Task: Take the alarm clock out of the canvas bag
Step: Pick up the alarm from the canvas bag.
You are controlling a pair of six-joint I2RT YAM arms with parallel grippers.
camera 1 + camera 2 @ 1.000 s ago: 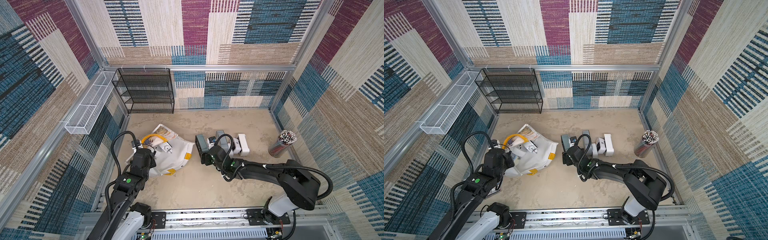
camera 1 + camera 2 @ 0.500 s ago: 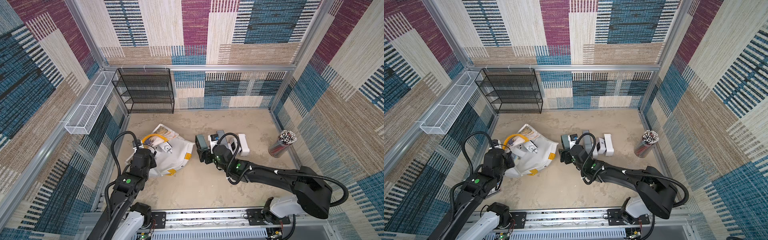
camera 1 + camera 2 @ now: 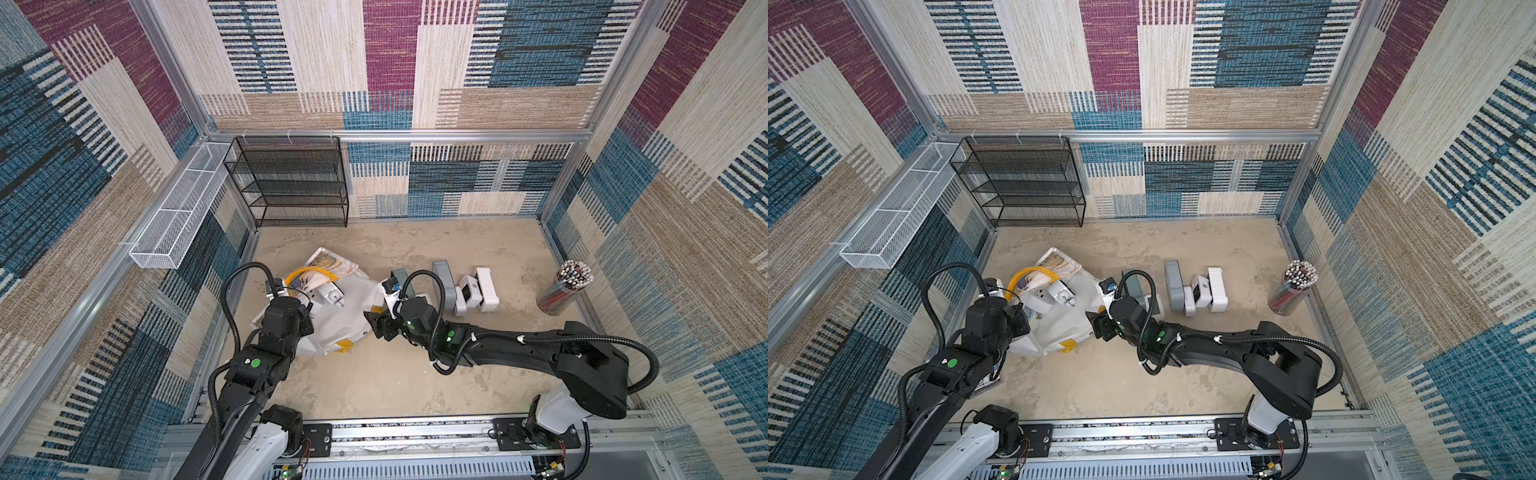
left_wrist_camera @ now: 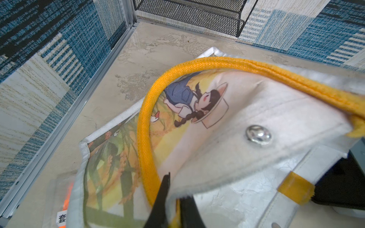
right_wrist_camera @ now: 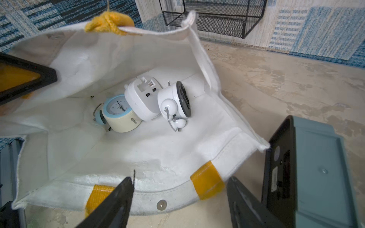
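The white canvas bag (image 3: 345, 320) (image 3: 1059, 332) lies on its side, mouth held agape. My left gripper (image 4: 175, 189) is shut on its upper rim, by the yellow handle (image 4: 146, 122). My right gripper (image 5: 180, 178) (image 3: 372, 322) is open over the lower rim, with nothing between its fingers (image 5: 118, 195). Deep inside lie three alarm clocks: a cream one with a blue rim (image 5: 118, 112), a white one seen from the back (image 5: 142, 98), and a white twin-bell one (image 5: 175, 102). A white clock (image 3: 328, 293) shows through the mouth in both top views.
A teal box (image 5: 320, 167) (image 3: 401, 278) stands close beside my right gripper. Grey (image 3: 444, 282) and white (image 3: 486, 289) boxes line up further right. A cup of pencils (image 3: 561, 289) stands at the right wall. A black mesh shelf (image 3: 291, 183) and a white wire basket (image 3: 178, 212) are at the back left.
My right arm has swung left, away from the row of boxes, to the bag's mouth. The left gripper has kept its hold on the rim.
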